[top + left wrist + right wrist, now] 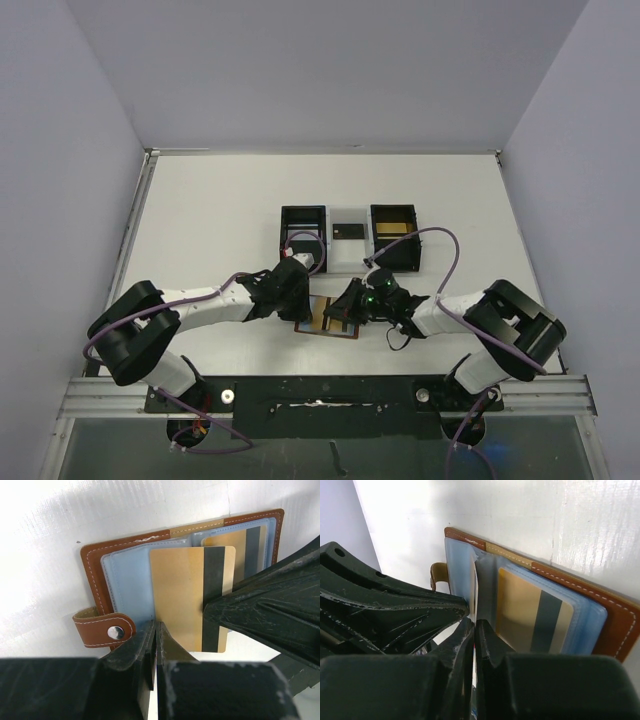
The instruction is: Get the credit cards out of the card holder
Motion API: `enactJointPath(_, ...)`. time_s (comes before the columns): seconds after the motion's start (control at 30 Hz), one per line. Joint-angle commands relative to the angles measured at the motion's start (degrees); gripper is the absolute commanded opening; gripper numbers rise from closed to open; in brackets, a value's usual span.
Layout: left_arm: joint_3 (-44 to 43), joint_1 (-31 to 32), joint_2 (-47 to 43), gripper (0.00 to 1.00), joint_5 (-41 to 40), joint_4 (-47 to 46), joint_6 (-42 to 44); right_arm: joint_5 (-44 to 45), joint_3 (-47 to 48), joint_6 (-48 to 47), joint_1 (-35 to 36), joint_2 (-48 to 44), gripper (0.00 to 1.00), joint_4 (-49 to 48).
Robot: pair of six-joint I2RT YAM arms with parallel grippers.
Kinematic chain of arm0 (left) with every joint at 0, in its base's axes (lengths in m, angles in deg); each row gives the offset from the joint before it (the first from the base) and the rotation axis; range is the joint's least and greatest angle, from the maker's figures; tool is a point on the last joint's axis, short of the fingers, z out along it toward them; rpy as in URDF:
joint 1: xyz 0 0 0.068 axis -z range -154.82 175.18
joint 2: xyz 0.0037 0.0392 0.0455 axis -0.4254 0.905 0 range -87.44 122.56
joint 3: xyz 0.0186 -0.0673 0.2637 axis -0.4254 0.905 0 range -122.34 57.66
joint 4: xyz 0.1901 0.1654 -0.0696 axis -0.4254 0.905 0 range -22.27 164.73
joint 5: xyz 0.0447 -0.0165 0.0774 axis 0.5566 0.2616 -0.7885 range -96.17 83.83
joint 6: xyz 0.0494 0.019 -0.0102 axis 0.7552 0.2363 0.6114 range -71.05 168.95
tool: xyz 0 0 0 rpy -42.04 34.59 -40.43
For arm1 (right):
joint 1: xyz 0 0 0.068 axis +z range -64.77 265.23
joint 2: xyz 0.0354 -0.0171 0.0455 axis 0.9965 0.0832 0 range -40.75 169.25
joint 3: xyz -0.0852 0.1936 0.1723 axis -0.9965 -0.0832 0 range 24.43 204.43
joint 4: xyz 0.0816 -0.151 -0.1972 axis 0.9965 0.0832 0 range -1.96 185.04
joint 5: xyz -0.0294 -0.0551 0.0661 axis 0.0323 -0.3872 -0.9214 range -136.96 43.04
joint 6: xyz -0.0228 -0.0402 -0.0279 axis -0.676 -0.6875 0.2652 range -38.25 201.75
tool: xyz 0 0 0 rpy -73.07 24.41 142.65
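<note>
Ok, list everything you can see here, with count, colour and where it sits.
card holder: one, reddish-brown, blue pockets, open on the table.
credit cards: three, gold; one partway out of the holder, one pocketed, one in the tray's right compartment.
black card: one, tray's middle compartment.
tray: one, black-and-white, behind the holder.
table: one, white.
left claw: black, shut, at the holder's edge.
right claw: black, shut on the partway-out card.

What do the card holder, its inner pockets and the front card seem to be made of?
Card holder: probably leather or imitation, matte reddish-brown, pale stitching along the edge. Inner pockets: soft clear plastic, blue-grey, slightly shiny. Front card: likely stiff plastic, smooth gold-tan with a dark stripe.
</note>
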Motion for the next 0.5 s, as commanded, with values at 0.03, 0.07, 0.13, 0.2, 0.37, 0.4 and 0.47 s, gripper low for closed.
enactJointPath(0.03,0.2,0.2,-1.8,0.02,-1.5,0.2,0.2,2.7,0.3,-2.2,-0.1,-5.8,0.01,3.9)
enactJointPath(0.07,0.2,0.1,-1.9,0.02,-1.6,0.3,0.2,2.7,0.3,-2.5,-0.2,-7.0,0.01,5.1)
enactJointPath(0.13,0.1,0.1,-2.1,0.02,-1.9,0.5,0.2,2.6,0.6,-3.0,-0.6,-9.0,0.01,7.9)
enactJointPath(0.2,-0.1,0.1,-2.3,0.02,-2.1,0.7,0.4,2.7,1.4,-3.4,-1.0,-10.4,0.01,11.8)
enactJointPath(0.37,-0.7,0.2,-3.0,0.03,-3.0,1.4,0.3,4.2,2.2,-4.2,-1.1,-14.2,0.00,18.2)
enactJointPath(0.4,-0.8,0.1,-3.7,0.07,-3.4,1.5,0.2,4.9,2.5,-4.9,-1.1,-15.7,0.00,19.3)
enactJointPath(0.47,-1.2,0.2,-5.7,0.15,-3.9,1.5,-0.2,7.0,2.7,-5.9,-1.1,-18.3,0.00,20.7)
